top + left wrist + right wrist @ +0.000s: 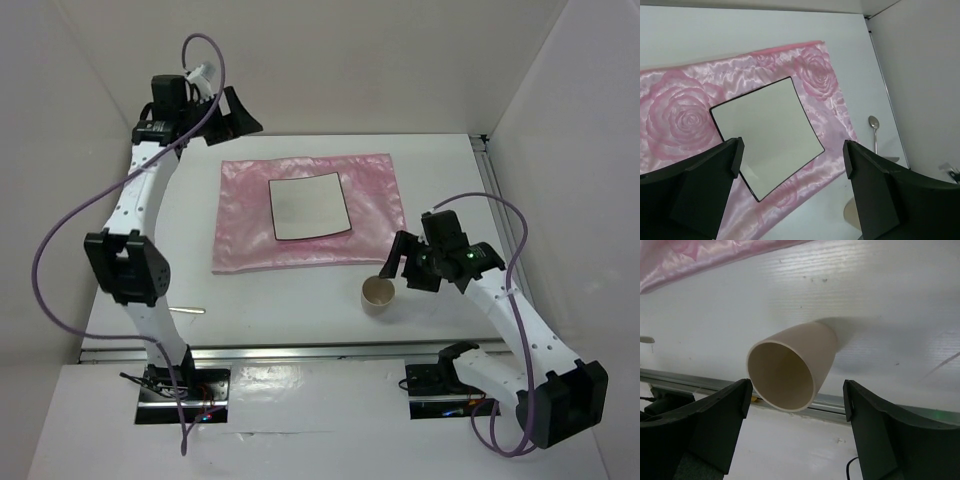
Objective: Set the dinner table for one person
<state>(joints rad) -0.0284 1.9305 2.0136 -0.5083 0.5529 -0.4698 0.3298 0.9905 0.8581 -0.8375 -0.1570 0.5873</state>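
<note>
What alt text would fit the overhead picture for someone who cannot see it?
A square white plate sits on a pink cloth on a white table. The right gripper, open, is close to a beige cup; the left gripper hangs open at the far left.

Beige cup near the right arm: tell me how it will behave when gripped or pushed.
The cup looks thin-walled and empty, so it is probably light and easily shoved. It narrows from mouth to base, so a high push may tip it, and it would then likely roll in a curve. Its smooth sides might slip in a loose grip.
</note>
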